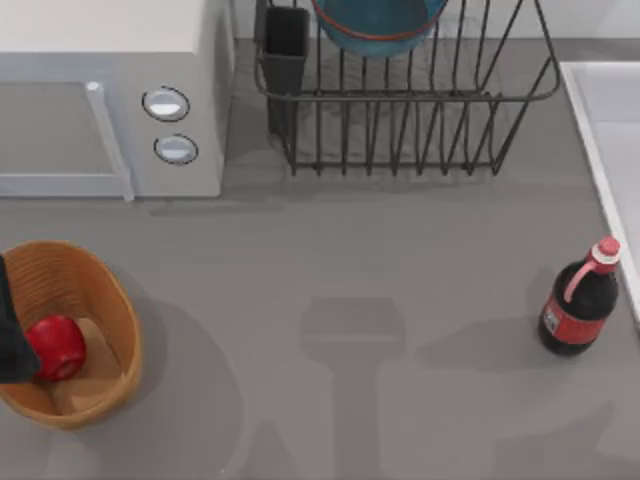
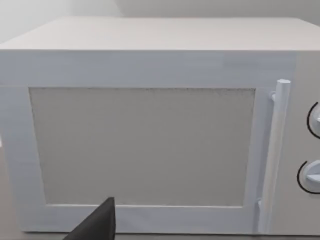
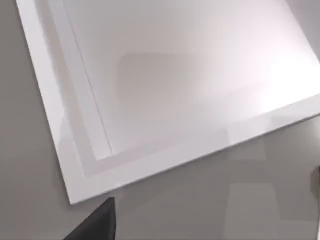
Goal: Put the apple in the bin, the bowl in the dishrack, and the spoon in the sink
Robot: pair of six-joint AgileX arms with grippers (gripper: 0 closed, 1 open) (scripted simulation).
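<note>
Grey table (image 1: 330, 280): apple (image 1: 57, 347) in bin (image 1: 100, 300), not touching left arm (image 1: 12, 330).

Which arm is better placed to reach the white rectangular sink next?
Probably right: its wrist camera looks onto the sink; the left arm sits by the tan wicker basket at the table's left.

Rendered kitchen counter: white boxy microwave with two round knobs (image 1: 110, 100) at far left corner, dark wire dishrack (image 1: 400, 100) at far edge, white rectangular sink (image 1: 615, 150) at right edge.
</note>
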